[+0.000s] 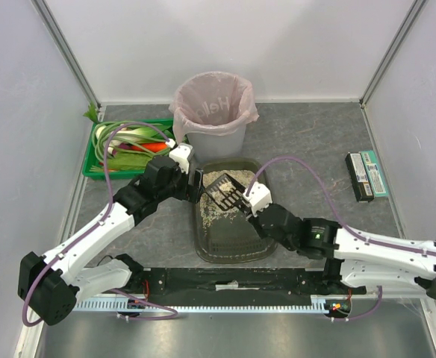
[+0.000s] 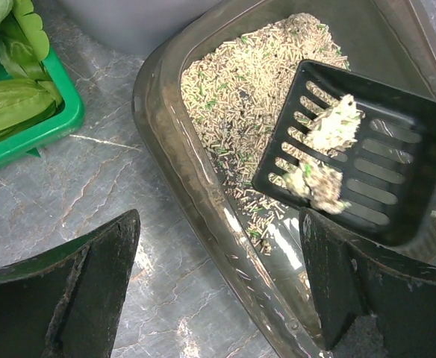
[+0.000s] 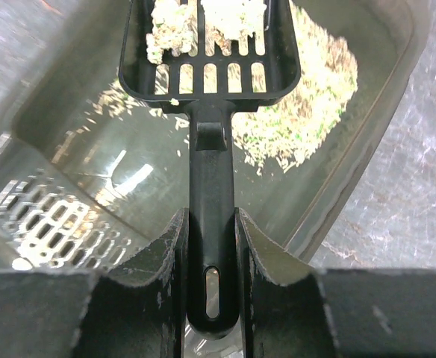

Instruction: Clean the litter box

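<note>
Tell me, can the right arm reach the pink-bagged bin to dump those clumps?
Probably yes. The right gripper holds the litter scoop over the far end of the litter box, and the bin stands just beyond it with nothing between. The open left gripper hovers off to the side.

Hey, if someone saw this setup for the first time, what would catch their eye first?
The black slotted scoop, gripped by its handle in the right claw, holds pale clumps above the litter box in the middle of the table. The left claw hangs wide open by the box's left rim. Behind the box stands a grey bin lined with a pink bag.
</note>
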`<state>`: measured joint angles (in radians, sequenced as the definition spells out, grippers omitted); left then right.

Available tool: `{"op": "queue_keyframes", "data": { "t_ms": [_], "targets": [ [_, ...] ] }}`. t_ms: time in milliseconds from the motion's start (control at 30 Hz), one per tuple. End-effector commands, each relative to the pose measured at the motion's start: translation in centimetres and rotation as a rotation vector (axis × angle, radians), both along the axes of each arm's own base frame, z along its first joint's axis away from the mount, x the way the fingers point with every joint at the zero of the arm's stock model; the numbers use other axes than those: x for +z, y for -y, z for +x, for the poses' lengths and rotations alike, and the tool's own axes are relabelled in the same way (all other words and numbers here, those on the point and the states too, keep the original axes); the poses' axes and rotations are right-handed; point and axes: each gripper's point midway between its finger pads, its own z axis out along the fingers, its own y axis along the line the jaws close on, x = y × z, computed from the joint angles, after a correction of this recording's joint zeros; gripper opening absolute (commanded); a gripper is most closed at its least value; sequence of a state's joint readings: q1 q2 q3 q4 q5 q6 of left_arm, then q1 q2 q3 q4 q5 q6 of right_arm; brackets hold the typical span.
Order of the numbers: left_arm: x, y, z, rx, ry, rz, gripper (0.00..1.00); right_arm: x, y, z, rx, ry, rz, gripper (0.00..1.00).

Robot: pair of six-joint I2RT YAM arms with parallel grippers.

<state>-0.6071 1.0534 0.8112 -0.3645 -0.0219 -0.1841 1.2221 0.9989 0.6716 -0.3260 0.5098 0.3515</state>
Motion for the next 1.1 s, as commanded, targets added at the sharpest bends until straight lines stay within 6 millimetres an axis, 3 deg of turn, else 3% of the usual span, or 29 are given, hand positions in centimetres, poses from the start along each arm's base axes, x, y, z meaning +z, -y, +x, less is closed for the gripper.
{"op": "queue_keyframes", "data": {
  "t_ms": [0,133,367,467,833,1067],
  "targets": [
    [2.5,0.4,0.3,-0.013,0.070,-0.051,0.93,5.9,-0.5,-0.7,0.065,0.029,0.098,0.00],
    [3.2,0.2,0.2,-0.008,0.094,-0.063,0.93,7.4,0.6,-1.3,0.070,0.009,0.071,0.00],
    [3.8,-0.3,0.2,0.007,0.117,-0.061,0.93,13.8,1.0,-0.9,0.039,0.064,0.183,0.00],
    [3.8,-0.4,0.1,0.011,0.119,-0.060,0.93,15.4,1.0,-0.6,0.028,0.084,0.204,0.00],
    [4.0,-0.7,0.2,0.024,0.129,-0.057,0.93,17.6,2.7,0.8,-0.084,0.127,0.149,0.00],
    [3.9,-0.7,0.2,0.024,0.125,-0.055,0.93,20.1,3.4,3.1,-0.180,0.235,0.047,0.00]
  ]
}}
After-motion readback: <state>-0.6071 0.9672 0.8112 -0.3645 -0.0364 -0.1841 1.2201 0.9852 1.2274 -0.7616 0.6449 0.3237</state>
